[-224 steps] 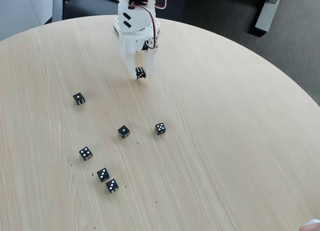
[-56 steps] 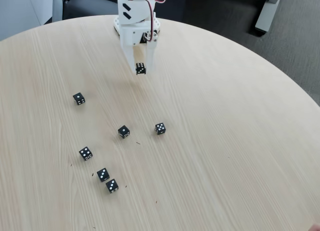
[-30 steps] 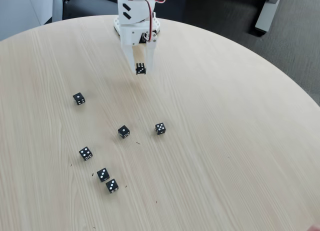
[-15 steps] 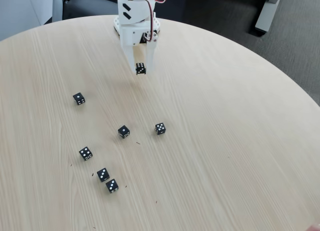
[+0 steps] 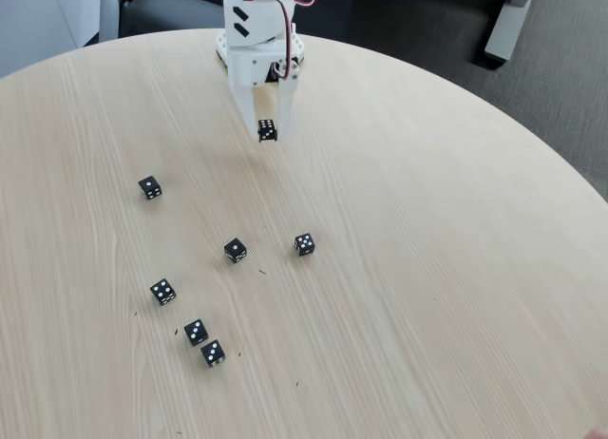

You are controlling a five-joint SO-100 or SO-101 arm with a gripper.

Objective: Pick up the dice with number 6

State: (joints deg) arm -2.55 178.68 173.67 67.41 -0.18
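We see the white gripper [image 5: 267,130] in the fixed view with its two fingers closed narrow on the dice with number 6 [image 5: 267,129], which sits pinched right at the fingertips and, judging by the faint shadow below it, clear of the round wooden table [image 5: 446,268]. Six other black dice lie on the table well below the gripper in this view: the one-pip die [image 5: 235,250] and another die [image 5: 304,244] nearest, one higher up at the left, the rest further down and left. Our worry is the hold: so little of the small, smooth cube is between the tips that a jolt or a slight loosening could let it twist out and drop among the others. We can read no brand, label or writing, only pips
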